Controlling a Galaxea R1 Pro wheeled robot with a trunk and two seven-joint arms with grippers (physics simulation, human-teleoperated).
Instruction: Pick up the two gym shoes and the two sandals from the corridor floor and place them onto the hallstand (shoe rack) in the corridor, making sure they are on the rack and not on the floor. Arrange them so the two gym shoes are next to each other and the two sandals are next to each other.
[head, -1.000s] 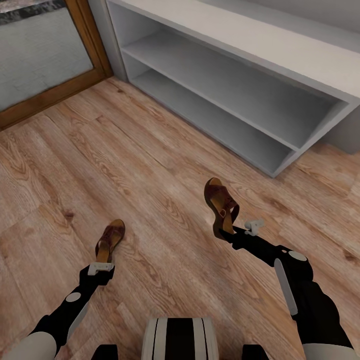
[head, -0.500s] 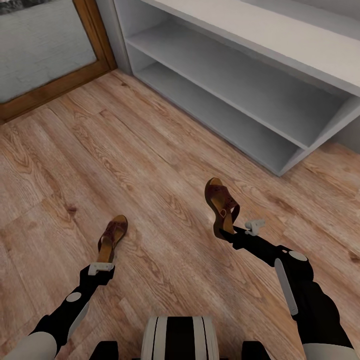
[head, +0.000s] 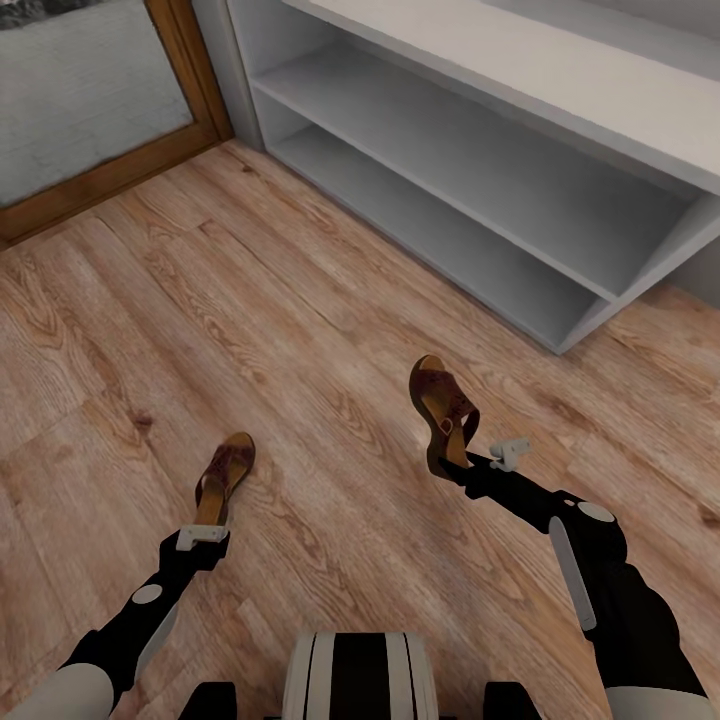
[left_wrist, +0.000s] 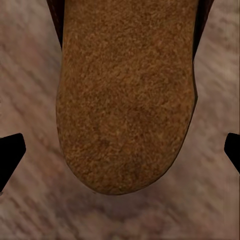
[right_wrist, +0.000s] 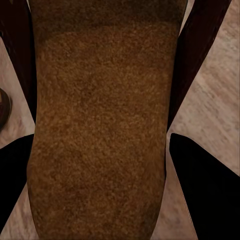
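Taking the hallstand (head: 560, 120) as landmark: well short of its left end, the left sandal (head: 224, 477) sticks out from the left gripper (head: 203, 537), heel between the fingertips (left_wrist: 11, 155), toe toward the rack; whether they pinch it I cannot tell. Nearer the hallstand's right end, the right gripper (head: 470, 462) is clenched on the right sandal (head: 443, 410), tilted above the corridor floor (head: 130, 320).

Open corridor floor (head: 300, 330) lies between both arms and the hallstand (head: 560, 130). Its two low shelves stand bare, open-fronted.
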